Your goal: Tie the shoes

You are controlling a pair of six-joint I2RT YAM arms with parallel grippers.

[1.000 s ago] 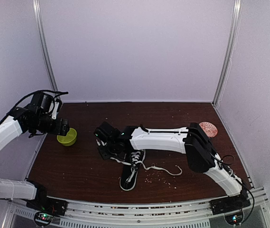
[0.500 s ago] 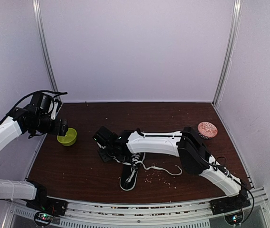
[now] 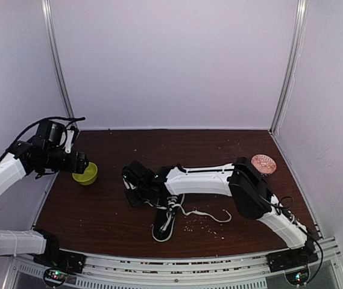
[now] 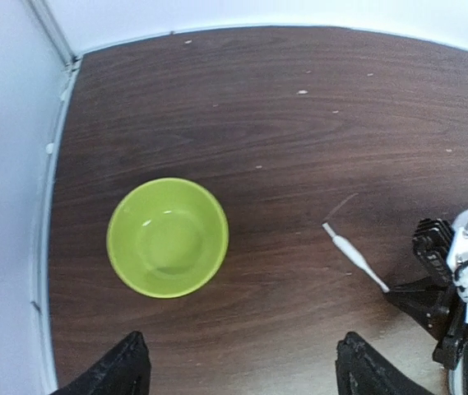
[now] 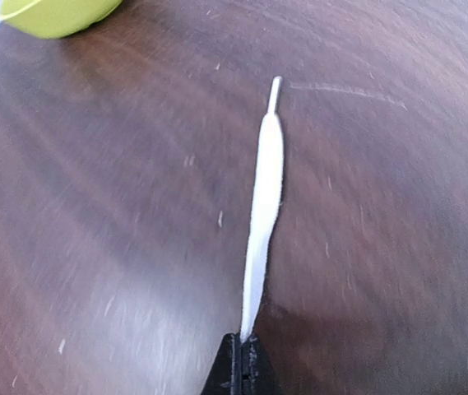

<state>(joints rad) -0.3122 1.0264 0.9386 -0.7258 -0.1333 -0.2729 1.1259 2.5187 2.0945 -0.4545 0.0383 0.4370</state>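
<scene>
Backdrop: pale lilac walls enclose a dark brown wooden tabletop (image 3: 219, 144).
Top view, shoe: black canvas low-top sneaker with white laces (image 3: 166, 218) lies right of the round lime-green bowl (image 3: 86, 174), well apart from it.
Top view, arms: left gripper (image 3: 81, 164) hangs over the bowl; right gripper (image 3: 132, 191) sits low between bowl and sneaker.
Left wrist view: fingers spread wide, nothing held, bowl just beyond them.
Right wrist view: fingertips pinched tight on a flat white lace (image 5: 262, 214) whose tip points toward the bowl.

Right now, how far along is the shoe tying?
No knot yet. The right hand is shut on one lace, its tip pointing toward the bowl. The other lace lies loose beside the shoe. The left hand hangs open above the bowl. Crossing, knot and bow remain.
</scene>
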